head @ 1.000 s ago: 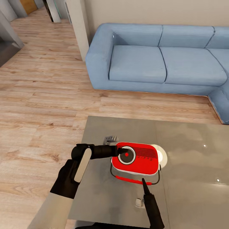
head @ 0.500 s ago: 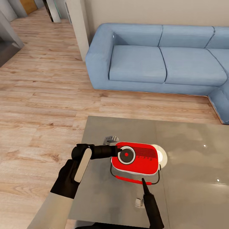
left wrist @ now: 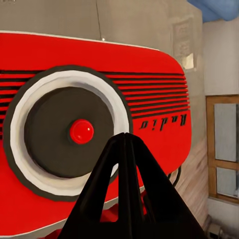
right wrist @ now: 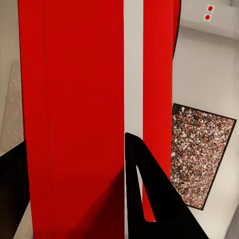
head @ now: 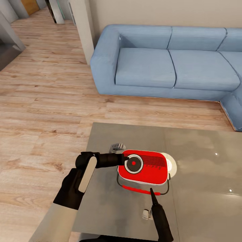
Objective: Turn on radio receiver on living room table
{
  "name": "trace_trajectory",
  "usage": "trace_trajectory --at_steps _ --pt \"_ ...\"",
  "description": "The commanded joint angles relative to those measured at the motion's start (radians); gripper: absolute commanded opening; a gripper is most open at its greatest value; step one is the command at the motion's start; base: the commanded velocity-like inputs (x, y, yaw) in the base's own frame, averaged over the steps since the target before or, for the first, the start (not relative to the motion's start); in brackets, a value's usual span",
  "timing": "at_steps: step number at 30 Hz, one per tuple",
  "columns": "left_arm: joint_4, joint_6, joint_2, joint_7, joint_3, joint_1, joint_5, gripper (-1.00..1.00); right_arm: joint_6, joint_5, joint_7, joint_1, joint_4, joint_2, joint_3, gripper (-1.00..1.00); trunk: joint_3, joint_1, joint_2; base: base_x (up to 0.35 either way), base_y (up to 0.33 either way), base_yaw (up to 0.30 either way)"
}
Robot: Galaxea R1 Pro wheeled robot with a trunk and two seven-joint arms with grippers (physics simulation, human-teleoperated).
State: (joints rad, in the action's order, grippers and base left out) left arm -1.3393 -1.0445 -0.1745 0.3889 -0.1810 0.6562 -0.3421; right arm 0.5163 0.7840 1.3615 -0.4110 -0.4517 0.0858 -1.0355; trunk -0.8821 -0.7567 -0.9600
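across the last second only the left gripper has shifted in the head view: the radio (head: 143,167) lies face-up at lower centre of the frame, and the left gripper (head: 125,160) has drawn back from near the red centre to the rim of the dial (head: 133,163), which sits at the radio's left end. in the left wrist view the fingers (left wrist: 127,164) are pressed together into one point just short of the red centre (left wrist: 81,131). whether the press is already made cannot be told.

the right gripper (head: 151,193) hovers by the handle (head: 141,191); its fingers are apart.

the table (head: 201,188) fills the lower right, glossy grey. wood floor (head: 47,101) spreads left, and the blue sofa (head: 168,64) lines the upper right.
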Motion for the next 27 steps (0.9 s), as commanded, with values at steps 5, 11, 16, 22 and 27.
trace_trajectory --at_steps 5,11,16,22,27 --pt "0.014 -0.001 0.0 -0.027 0.001 0.03 -0.004 -1.0 0.002 0.003 0.007 0.0 -0.001 0.0 -0.001 -1.0 0.0 0.0 0.0 0.0 0.0 0.0" --pt "0.066 -0.002 0.0 -0.088 0.001 0.062 -0.011 -1.0 0.002 0.003 0.019 0.0 -0.001 -0.001 -0.001 -1.0 0.0 0.0 0.0 0.0 0.0 0.0" --pt "0.124 -0.002 0.0 -0.094 0.002 0.095 -0.012 -1.0 0.002 0.003 0.024 0.0 -0.001 -0.001 -0.001 -1.0 0.0 0.0 0.0 0.0 0.0 0.0" --pt "0.205 0.002 0.0 -0.097 0.003 0.127 -0.018 -1.0 0.002 0.003 0.045 0.0 -0.002 -0.001 -0.001 -1.0 0.0 0.0 0.0 0.0 0.0 0.0" --pt "0.223 0.004 0.0 -0.098 0.003 0.13 -0.063 -1.0 0.003 0.004 0.048 0.0 -0.002 -0.001 -0.001 -1.0 0.0 0.0 0.0 0.0 0.0 0.0"
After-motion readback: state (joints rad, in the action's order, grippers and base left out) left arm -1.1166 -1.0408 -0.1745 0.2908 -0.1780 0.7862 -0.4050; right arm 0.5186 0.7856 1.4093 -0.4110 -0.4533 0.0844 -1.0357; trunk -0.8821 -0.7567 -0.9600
